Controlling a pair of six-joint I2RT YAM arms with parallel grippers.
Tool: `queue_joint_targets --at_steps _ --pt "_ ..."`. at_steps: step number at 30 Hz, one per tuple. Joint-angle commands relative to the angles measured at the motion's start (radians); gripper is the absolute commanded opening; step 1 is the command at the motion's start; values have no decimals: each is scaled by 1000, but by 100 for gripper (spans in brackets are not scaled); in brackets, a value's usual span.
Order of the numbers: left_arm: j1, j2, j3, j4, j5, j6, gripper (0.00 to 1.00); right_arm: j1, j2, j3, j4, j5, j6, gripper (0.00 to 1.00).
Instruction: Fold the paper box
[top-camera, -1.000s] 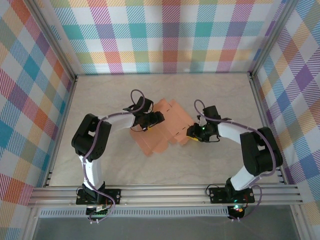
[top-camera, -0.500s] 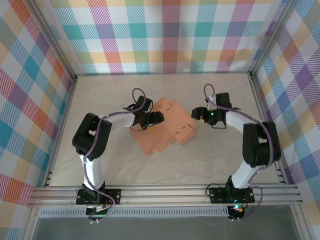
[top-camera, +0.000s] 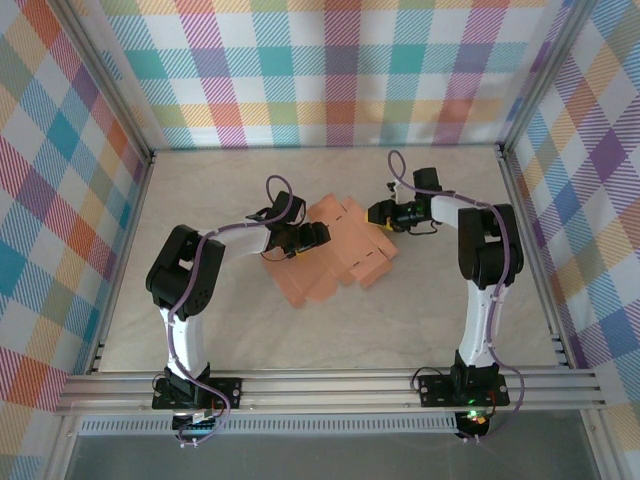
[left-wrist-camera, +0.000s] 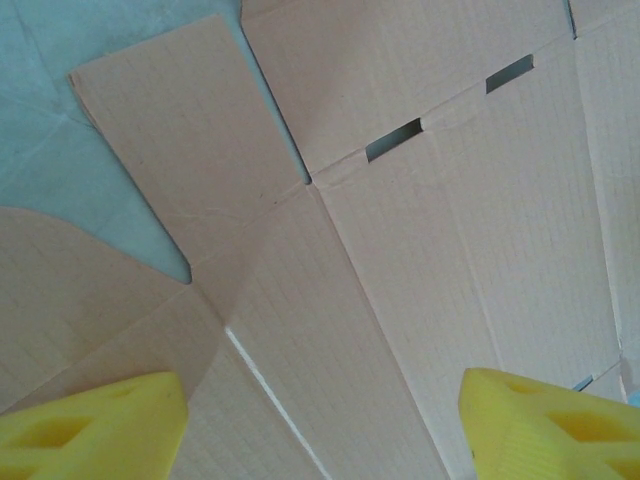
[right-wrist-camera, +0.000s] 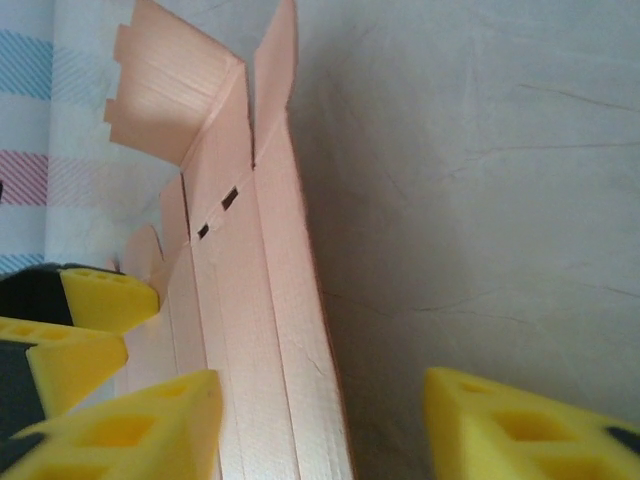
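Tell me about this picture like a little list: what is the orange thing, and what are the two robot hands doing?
thing: paper box, orange card lying mostly flat, not folded up yet
where: middle of the table
left hand: open, over the left part of the card
right hand: open, at the card's far right edge
held: nothing, by either hand

No text, label, brand, number or sign could be read in any view; the paper box (left-wrist-camera: 400, 250) showed only plain, unprinted salmon-orange card.
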Motion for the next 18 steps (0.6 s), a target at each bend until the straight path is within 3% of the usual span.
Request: queue_joint_targets --at_steps 1,7,14,18 --pt "8 95 -29 -83 8 18 74 6 2 23 -44 -78 -62 42" --pt "11 91 -36 -85 9 22 74 6 -20 5 -48 -65 -90 10" --pt "11 -10 -77 -39 27 52 81 9 -96 -58 8 42 -63 0" --pt "11 -136 -89 -76 -27 67 86 34 -165 -124 50 200 -46 0"
